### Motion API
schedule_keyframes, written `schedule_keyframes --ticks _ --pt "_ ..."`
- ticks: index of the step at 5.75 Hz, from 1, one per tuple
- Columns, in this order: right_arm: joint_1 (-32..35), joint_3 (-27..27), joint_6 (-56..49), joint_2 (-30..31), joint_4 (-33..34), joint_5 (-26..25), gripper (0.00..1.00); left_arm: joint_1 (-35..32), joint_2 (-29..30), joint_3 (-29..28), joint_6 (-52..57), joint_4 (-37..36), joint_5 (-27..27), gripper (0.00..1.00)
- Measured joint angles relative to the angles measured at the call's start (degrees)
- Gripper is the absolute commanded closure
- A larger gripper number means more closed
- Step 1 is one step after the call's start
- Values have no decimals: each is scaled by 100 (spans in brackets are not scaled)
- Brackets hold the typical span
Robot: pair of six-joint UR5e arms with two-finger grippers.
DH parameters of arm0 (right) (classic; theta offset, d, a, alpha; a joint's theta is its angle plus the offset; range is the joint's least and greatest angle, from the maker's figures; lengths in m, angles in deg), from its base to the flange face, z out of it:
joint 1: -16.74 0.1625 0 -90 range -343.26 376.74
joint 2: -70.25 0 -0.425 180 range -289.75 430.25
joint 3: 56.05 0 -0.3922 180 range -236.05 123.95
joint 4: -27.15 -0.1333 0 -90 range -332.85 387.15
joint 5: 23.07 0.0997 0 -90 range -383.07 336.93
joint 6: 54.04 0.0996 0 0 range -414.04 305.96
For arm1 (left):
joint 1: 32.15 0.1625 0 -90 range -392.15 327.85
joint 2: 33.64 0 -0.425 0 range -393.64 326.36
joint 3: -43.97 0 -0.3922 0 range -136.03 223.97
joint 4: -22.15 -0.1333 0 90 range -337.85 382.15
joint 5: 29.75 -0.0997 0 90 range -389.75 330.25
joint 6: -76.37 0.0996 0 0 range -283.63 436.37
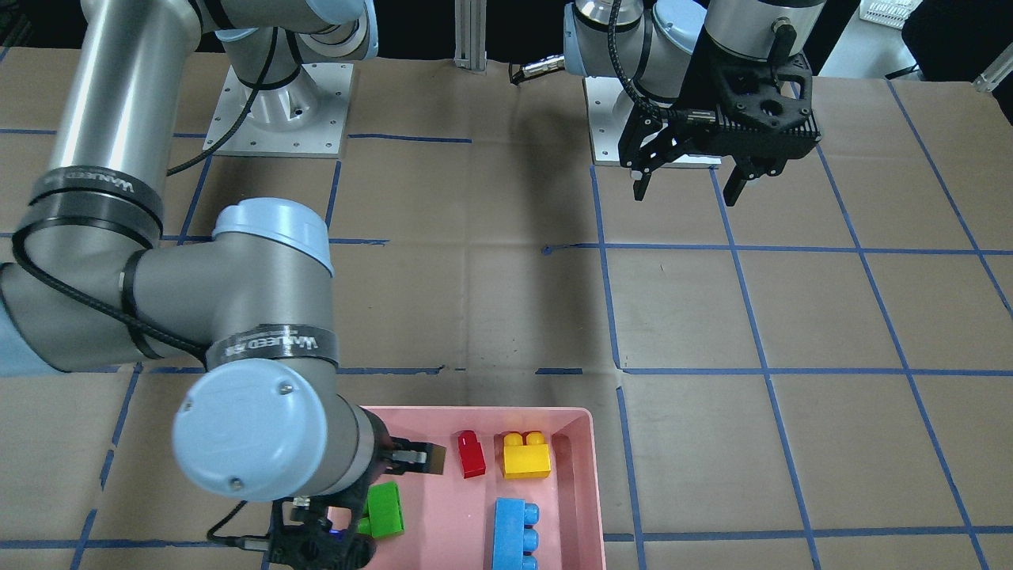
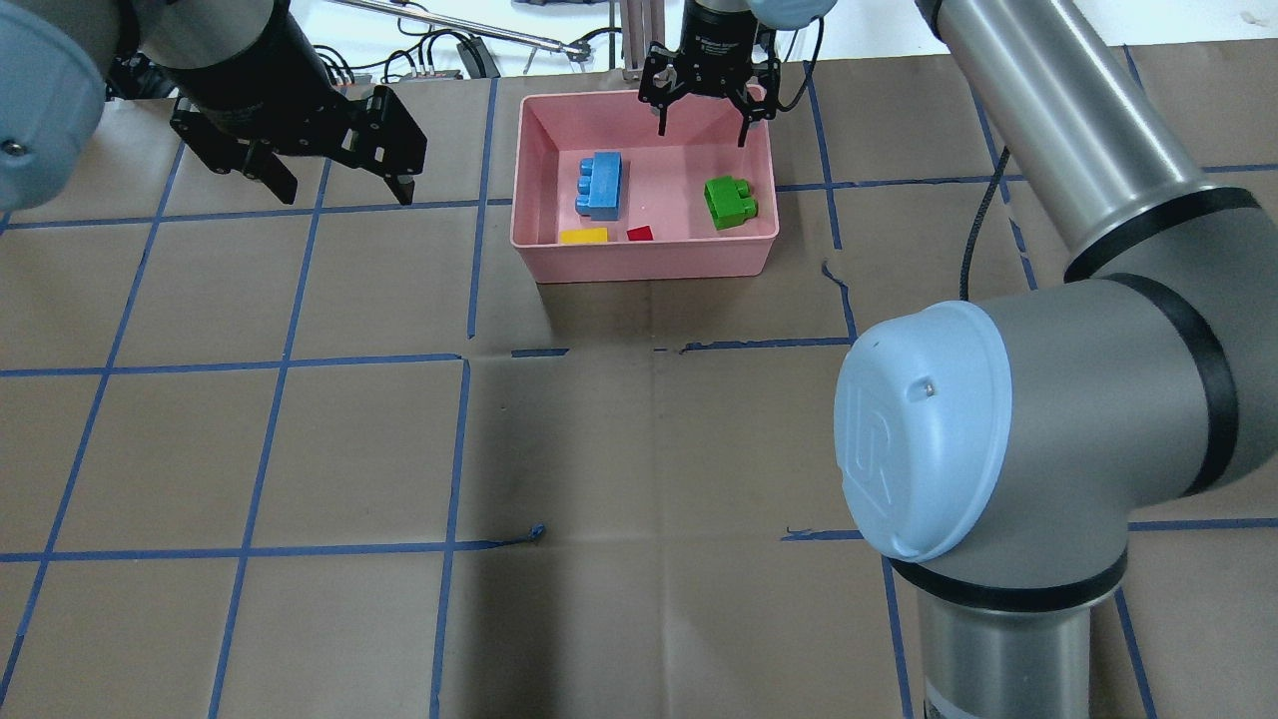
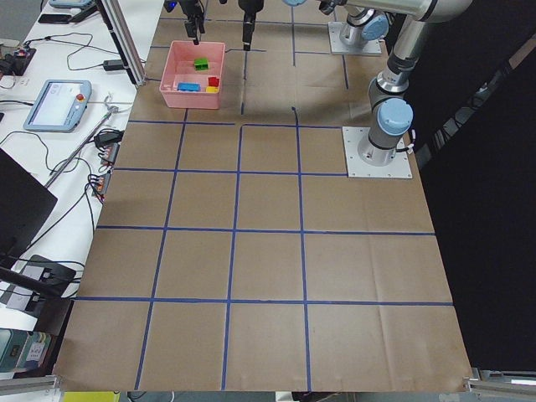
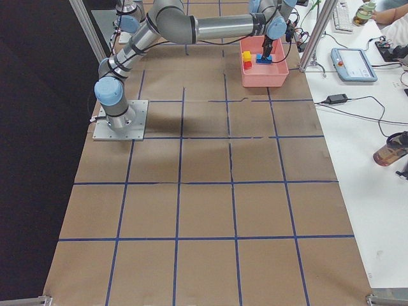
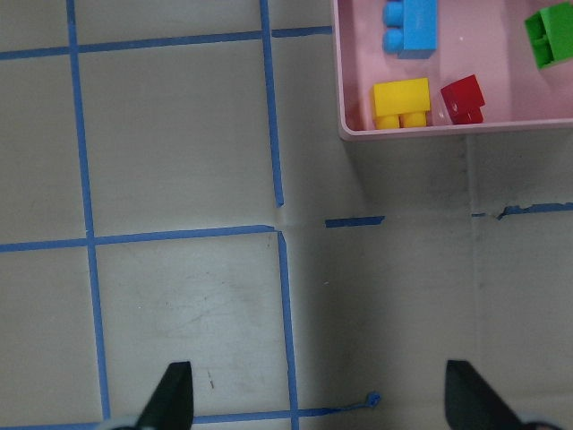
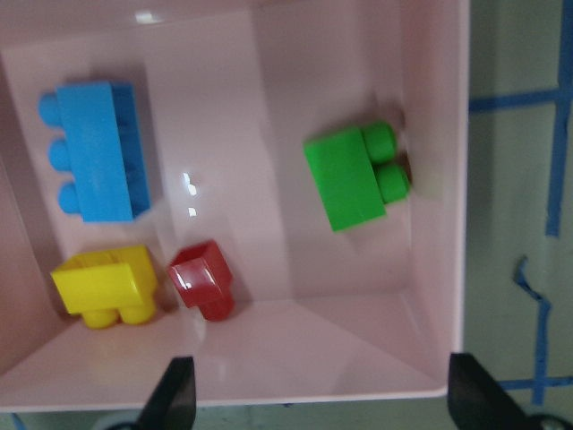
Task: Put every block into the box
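Observation:
The pink box (image 2: 649, 264) stands at the table's far middle. All the blocks lie inside it: the blue one (image 2: 602, 185), the green one (image 2: 730, 201), the yellow one (image 2: 584, 236) and the small red one (image 2: 640, 233). The right wrist view shows green (image 6: 351, 176), blue (image 6: 97, 152), yellow (image 6: 106, 287) and red (image 6: 202, 279) on the box floor. My right gripper (image 2: 702, 135) hangs open and empty over the box's near side, short of the green block. My left gripper (image 2: 342, 188) is open and empty over bare table, left of the box.
Brown paper with a blue tape grid (image 2: 464, 359) covers the table. My right arm's large elbow (image 2: 939, 429) hangs over the near right. An aluminium post (image 2: 639, 25) and cables (image 2: 449, 55) stand behind the box. The arm base plates (image 1: 277, 111) sit at the robot's side.

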Motion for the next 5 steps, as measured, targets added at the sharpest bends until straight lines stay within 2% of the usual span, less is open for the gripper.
schedule_keyframes --ticks 1,2,4,5 --pt "-205 139 -457 394 -733 -220 1 14 2 -28 0 13 -17 0" --pt "-349 558 -750 940 -1127 -522 1 29 -32 -15 5 33 -29 0" --pt "-567 2240 -887 2393 -998 -682 1 32 -67 -6 6 76 -40 0" --pt "-613 3213 -889 3157 -532 -683 0 33 -82 -8 6 83 -42 0"
